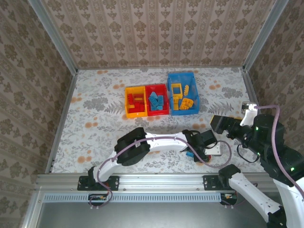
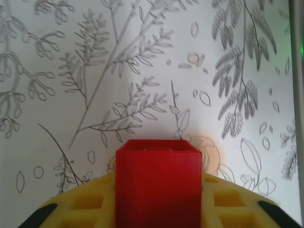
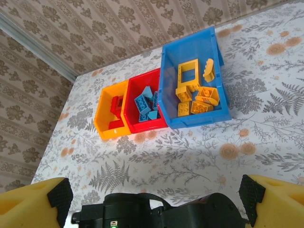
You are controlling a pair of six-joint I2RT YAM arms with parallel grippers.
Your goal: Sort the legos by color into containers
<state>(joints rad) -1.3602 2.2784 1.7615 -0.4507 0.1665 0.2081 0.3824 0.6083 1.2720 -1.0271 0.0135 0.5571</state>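
While the left gripper pinches a glossy red square plastic brick, the right gripper gapes wide, empty; yellow, red and blue plastic bins at 12 o'clock.

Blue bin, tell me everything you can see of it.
The blue bin is an open-top rectangular container of smooth, plastic-looking material. It stands upright on the flowered table toward its far side. It is larger than the red bin, which sits against its left wall, apparently touching. Inside lie yellow-orange legos in a loose heap, one of them an open square frame.
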